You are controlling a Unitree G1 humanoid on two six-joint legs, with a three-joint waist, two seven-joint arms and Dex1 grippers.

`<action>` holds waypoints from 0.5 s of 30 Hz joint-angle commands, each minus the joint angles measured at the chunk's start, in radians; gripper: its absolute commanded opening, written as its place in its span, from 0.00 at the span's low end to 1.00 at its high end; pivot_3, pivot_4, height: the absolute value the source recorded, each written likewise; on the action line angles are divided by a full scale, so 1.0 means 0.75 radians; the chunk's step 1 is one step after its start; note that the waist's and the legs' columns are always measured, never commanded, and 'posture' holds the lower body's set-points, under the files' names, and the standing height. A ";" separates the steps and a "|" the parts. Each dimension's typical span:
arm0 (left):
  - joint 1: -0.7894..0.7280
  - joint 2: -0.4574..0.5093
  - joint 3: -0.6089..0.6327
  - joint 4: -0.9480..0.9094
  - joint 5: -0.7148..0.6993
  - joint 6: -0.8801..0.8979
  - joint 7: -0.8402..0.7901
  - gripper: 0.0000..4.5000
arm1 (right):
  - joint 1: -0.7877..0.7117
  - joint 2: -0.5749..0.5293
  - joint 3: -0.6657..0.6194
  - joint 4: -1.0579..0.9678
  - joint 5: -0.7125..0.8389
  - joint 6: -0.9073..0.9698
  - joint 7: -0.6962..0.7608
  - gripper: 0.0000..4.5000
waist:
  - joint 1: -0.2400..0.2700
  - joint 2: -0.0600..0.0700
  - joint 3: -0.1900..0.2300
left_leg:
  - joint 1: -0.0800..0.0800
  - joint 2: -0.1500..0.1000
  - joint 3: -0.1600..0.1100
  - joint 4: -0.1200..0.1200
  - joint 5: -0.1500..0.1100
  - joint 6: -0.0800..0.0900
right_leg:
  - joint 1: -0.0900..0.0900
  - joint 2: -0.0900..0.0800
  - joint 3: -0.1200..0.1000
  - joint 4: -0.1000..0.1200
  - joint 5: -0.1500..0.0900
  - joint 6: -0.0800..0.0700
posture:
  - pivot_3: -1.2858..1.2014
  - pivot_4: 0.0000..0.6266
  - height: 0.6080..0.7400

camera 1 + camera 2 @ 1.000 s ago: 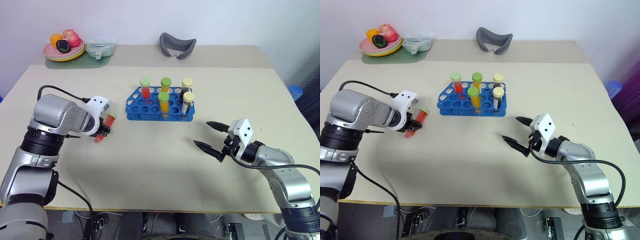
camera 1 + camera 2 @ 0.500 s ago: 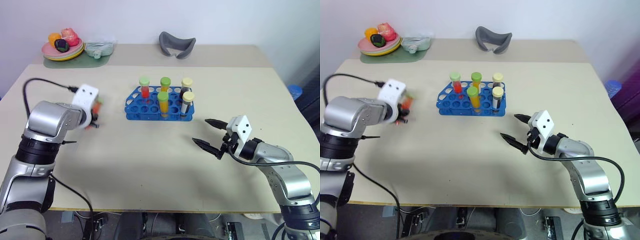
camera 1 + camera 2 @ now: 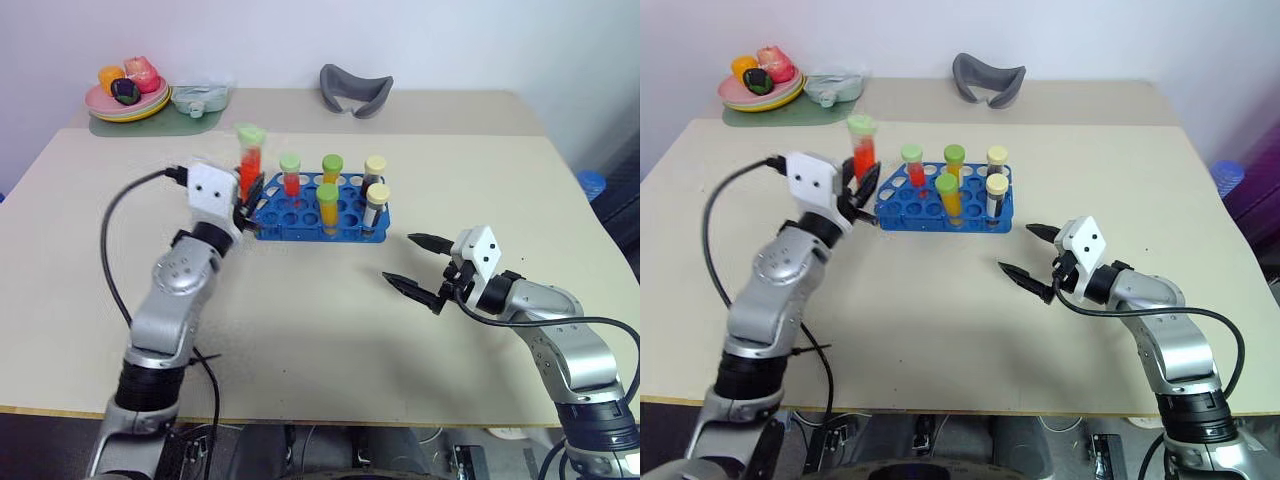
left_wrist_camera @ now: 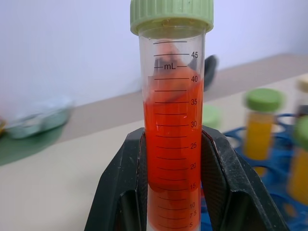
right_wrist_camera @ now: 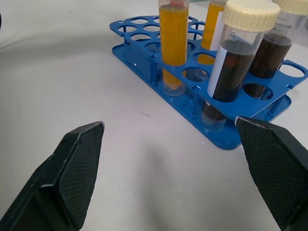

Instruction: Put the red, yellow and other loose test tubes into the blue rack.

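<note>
A: Where is the red tube (image 3: 249, 160) sitting?

B: It is standing upright in the air, green cap up, just left of the blue rack (image 3: 320, 212), with the left gripper (image 3: 247, 196) pinching its lower part between both fingers.

A: And the rack?

B: It is holding five tubes (red, yellows, two dark) mid-table (image 3: 330, 340).

A: The right gripper (image 3: 411, 263)?

B: It is hovering near right of the rack, fingers spread wide, gripping nothing.

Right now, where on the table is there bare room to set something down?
The beige table lies bare in front of the blue plastic tube rack, between both arms, and along the right edge. It is crowded at the far left corner, around the pink plate of toy food, and beside the grey curved headrest.
</note>
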 commanded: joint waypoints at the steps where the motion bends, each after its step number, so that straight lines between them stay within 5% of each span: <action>1: -0.014 -0.060 -0.009 0.030 0.097 -0.148 0.055 0.25 | 0.016 0.004 -0.027 -0.045 0.005 -0.028 -0.012 1.00 | 0.000 0.000 0.000 | 0.000 0.000 0.000 0.000 0.000 0.000 | 0.000 0.000 0.000 0.000 0.000 0.000 | 0.52 0.24 0.96; 10: -0.005 -0.202 -0.025 0.346 0.153 -0.714 -0.002 0.25 | 0.004 0.028 0.006 -0.027 -0.003 -0.043 -0.030 1.00 | -0.001 0.000 0.000 | 0.000 0.000 0.001 0.000 -0.001 0.001 | 0.000 0.000 -0.002 0.000 0.000 0.000 | 0.52 0.24 0.96; 15: -0.058 -0.262 0.002 0.549 0.120 -0.837 -0.044 0.25 | -0.015 0.034 0.006 -0.001 -0.004 -0.049 -0.019 1.00 | 0.000 0.000 0.000 | 0.000 0.000 0.000 0.000 -0.001 0.001 | 0.000 0.000 -0.002 0.000 0.000 0.000 | 0.52 0.24 0.96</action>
